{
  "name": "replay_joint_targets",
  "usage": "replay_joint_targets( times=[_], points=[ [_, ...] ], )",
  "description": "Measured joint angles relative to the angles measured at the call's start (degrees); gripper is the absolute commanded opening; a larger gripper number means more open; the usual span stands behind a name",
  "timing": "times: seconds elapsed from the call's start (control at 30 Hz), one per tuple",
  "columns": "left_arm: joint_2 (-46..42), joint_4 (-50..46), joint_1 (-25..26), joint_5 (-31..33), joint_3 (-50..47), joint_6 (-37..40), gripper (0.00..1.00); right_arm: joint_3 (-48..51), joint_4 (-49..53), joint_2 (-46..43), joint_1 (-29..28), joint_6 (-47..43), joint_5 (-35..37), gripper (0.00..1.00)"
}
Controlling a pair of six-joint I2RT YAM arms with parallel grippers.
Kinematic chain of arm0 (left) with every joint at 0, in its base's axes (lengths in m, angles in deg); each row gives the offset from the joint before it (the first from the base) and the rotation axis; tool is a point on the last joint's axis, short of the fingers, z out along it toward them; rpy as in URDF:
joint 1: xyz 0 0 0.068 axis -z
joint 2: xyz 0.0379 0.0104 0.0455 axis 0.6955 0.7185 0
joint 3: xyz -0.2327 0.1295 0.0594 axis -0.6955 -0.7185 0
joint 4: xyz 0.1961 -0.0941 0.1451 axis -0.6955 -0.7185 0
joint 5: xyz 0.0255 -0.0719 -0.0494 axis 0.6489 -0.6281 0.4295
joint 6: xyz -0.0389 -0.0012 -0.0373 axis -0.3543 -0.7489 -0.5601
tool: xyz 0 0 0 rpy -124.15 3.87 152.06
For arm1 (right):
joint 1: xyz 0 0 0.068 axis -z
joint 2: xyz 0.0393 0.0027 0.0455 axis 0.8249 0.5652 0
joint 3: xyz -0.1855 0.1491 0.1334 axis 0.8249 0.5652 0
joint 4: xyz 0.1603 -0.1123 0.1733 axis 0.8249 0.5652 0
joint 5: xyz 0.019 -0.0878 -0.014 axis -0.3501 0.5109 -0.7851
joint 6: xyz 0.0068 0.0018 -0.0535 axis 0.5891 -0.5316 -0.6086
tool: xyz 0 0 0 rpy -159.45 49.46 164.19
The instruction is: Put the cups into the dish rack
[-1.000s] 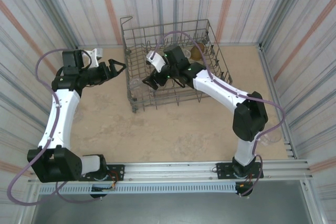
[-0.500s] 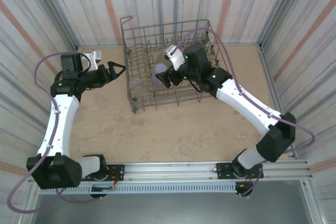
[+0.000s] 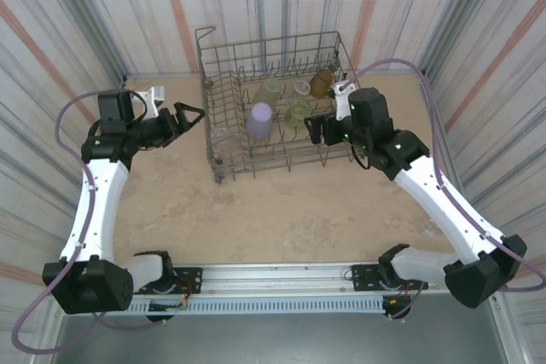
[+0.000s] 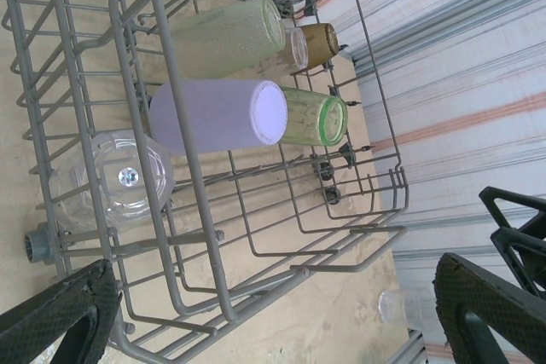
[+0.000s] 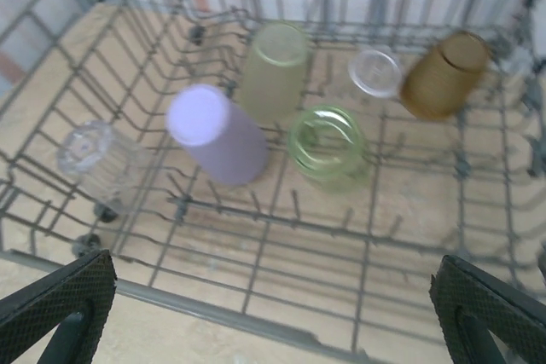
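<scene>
- Lavender cup (image 5: 217,138) leans on the tines near the middle of the rack (image 3: 290,162).
- Two yellow-green cups are beside it: one (image 5: 273,74) just behind, the other (image 5: 328,151) to its right, rim towards my right wrist camera.
- The amber cup (image 5: 444,74) is at the far right corner, with a clear cup (image 5: 375,72) next to it. A second clear cup (image 5: 94,155) is at the left end.
- That makes six cups in the rack, so I judge the loading nearly done. What is left is a clear cup on the worktop right of the rack.
- My right claw (image 3: 314,130) is by the rack's right end with its jaws wide apart, holding and touching nothing.
- My left claw (image 3: 194,117) hangs over the worktop left of the rack, just as wide and empty.
</scene>
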Motion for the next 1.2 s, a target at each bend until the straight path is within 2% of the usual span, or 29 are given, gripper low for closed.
replay_joint_targets(
  times=[0.43,0.83,1.2],
  points=[
    [-1.07,0.0,0.04,-0.02,-1.95,-0.76,0.99,6.62,7.8,-12.39,9.86,11.58,5.31,0.99],
    [-1.31,0.04,0.04,-0.02,-2.71,-0.76,0.99,6.95,20.57,-11.67,16.46,22.56,17.99,0.99],
    [-0.46,0.44,0.04,-1.01,-2.71,-0.76,0.99,12.55,25.99,-11.04,27.78,29.64,21.07,0.99]
  ],
)
